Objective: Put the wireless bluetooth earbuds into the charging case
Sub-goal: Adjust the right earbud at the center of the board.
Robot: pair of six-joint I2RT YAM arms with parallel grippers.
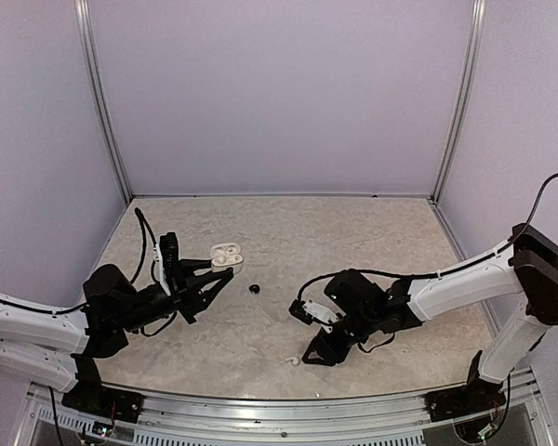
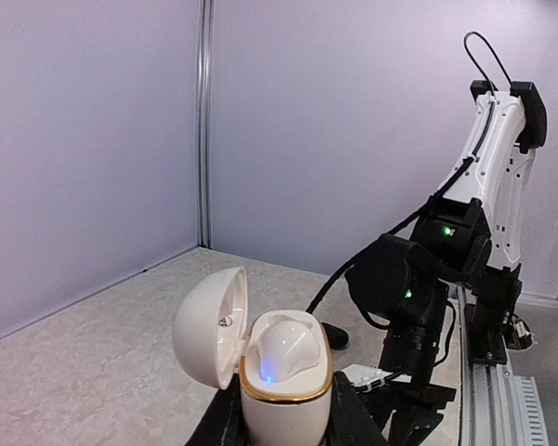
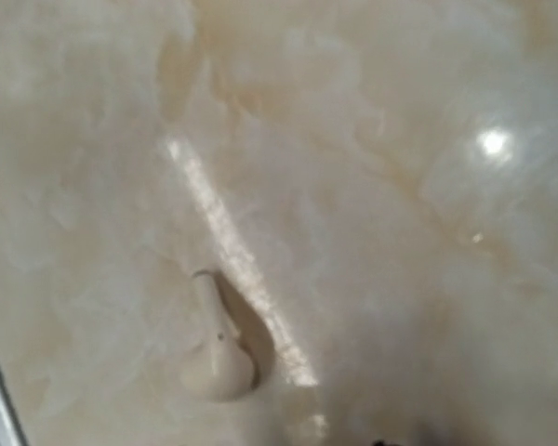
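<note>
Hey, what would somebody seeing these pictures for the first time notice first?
Probably the open white charging case, lid flipped back and a blue light glowing inside, gripped by the left gripper on the table's left side. Next, a white stemmed earbud lying on the marbled table right beside the right gripper, and a small black thing resting between the two arms.

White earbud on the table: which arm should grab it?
Right. The right gripper is just beside the white earbud, its camera looking down on it; the left gripper is busy holding the open charging case.
</note>
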